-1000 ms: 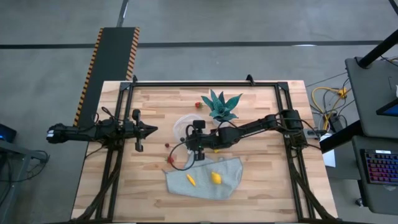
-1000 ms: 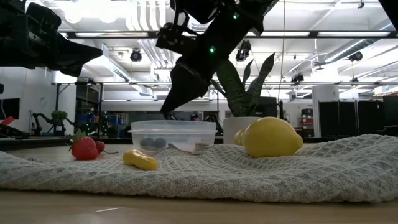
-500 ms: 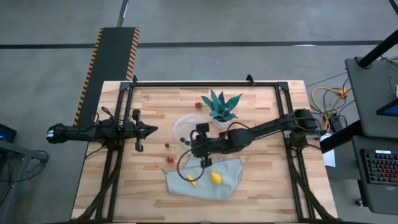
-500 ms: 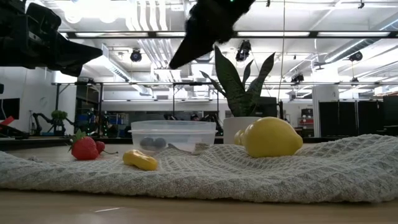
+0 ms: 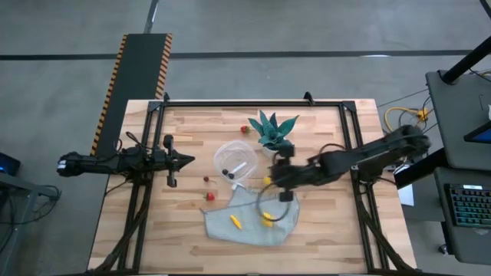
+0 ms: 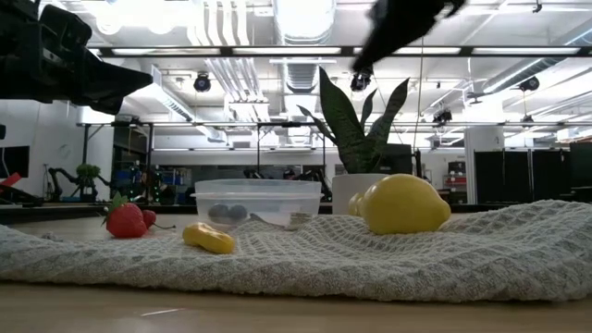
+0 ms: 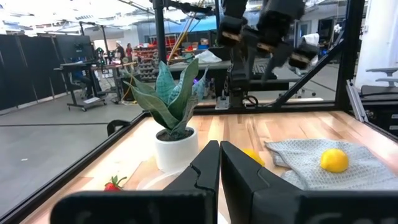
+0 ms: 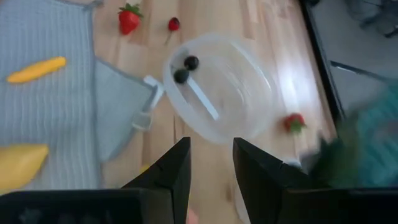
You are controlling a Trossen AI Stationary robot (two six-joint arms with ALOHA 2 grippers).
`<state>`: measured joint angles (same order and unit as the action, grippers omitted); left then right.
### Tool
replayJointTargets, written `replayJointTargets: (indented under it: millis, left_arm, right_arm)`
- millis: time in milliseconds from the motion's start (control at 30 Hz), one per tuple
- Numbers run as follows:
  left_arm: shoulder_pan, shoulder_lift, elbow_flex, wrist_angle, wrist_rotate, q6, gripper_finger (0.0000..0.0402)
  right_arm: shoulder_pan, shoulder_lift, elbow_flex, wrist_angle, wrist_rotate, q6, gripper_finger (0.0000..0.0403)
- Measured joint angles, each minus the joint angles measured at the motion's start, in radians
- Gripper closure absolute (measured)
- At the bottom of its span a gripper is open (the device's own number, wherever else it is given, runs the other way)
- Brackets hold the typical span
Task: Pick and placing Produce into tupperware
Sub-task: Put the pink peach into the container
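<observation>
My right claw [image 5: 281, 193] hangs open and empty above the grey cloth [image 5: 249, 222]. Clear tub [image 8: 217, 87] just ahead, two dark berries [image 8: 186, 69] inside. Lemon [image 5: 266, 218] below on cloth.

clear glossy plastic tupperware [image 5: 235, 159], rough woven grey cloth [image 5: 249, 224], pale wood table [image 5: 192, 130].

Clear round tupperware [image 5: 235, 160] holding two dark berries [image 8: 186, 69], lemon [image 5: 266, 219] on cloth.
</observation>
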<state>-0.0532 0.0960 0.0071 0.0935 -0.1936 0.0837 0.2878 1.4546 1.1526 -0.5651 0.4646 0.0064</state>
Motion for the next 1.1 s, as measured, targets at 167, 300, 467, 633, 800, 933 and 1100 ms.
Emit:
replayJointTargets:
  millis: [167, 300, 467, 633, 800, 933, 1100]
  left_arm:
    - [0.0, 0.009, 0.0, 0.0, 0.0, 0.0, 0.0402]
    - [0.0, 0.011, 0.0, 0.001, 0.0, 0.0, 0.0402]
    - [0.001, 0.011, 0.0, 0.002, -0.001, 0.0, 0.0402]
    - [0.001, 0.013, 0.0, 0.002, -0.001, 0.0, 0.0402]
    - [0.001, 0.014, 0.0, 0.003, -0.001, 0.0, 0.0402]
    - [0.001, 0.018, 0.0, 0.003, -0.001, 0.0, 0.0402]
    - [0.001, 0.018, 0.0, 0.003, -0.001, 0.0, 0.0402]
  right_arm:
    - [0.03, -0.208, -0.206, 0.099, 0.008, 0.049, 0.0291]
    - [0.036, -0.354, -0.373, 0.218, 0.008, 0.085, 0.0291]
    - [0.035, -0.483, -0.573, 0.356, 0.008, 0.149, 0.0291]
    - [0.035, -0.527, -0.751, 0.509, 0.008, 0.17, 0.0283]
    - [0.035, -0.512, -0.845, 0.626, -0.02, 0.209, 0.0235]
    - [0.032, -0.482, -0.875, 0.677, -0.022, 0.23, 0.0186]
    - [0.009, -0.394, -0.889, 0.753, -0.019, 0.231, 0.0156]
